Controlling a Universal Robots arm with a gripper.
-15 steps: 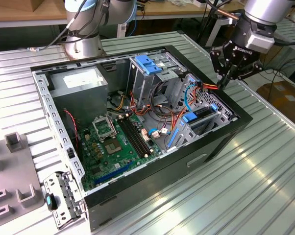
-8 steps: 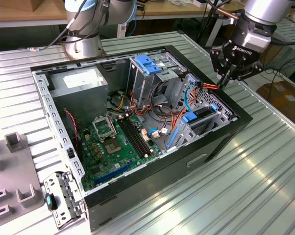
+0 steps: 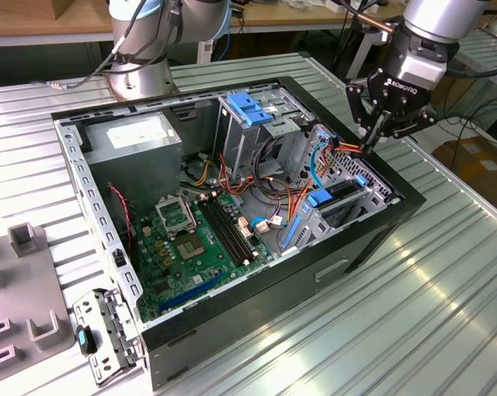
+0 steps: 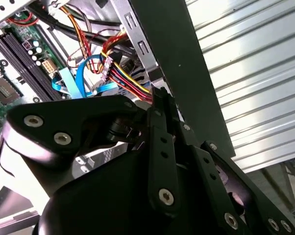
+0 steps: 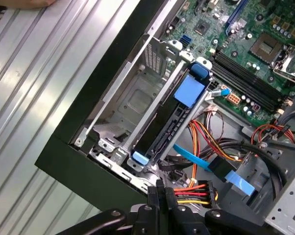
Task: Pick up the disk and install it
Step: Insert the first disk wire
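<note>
My gripper (image 3: 374,142) hung at the far corner of the open computer case (image 3: 381,235), on the exterior view's right, its fingers drawn together. In both wrist views the tips seemed to pinch the power connector (image 5: 189,192) where the red, yellow and black wire bundle (image 4: 130,81) ends, though I could not swear the plug was truly clamped.

The disk (image 5: 169,120) sat edge-up in the drive cage (image 5: 133,98) along the case's right wall, blue bracket ends showing at both ends of it, so I judged it already seated, with the cabling still in hand.

The risk I saw was the connector: a poor bite on it could let it twist or slip, and a skewed push could bend pins or strain the wires. The blue data ribbon (image 5: 199,161) crossed just beside the bundle and might snag a finger. The case rim stood close against the gripper, leaving little room. Farther in lay the motherboard (image 3: 195,243), the power supply (image 3: 137,140) and the upper drive bay (image 3: 253,111); a loose bracket (image 3: 104,334) rested on the table near the case's front corner.
</note>
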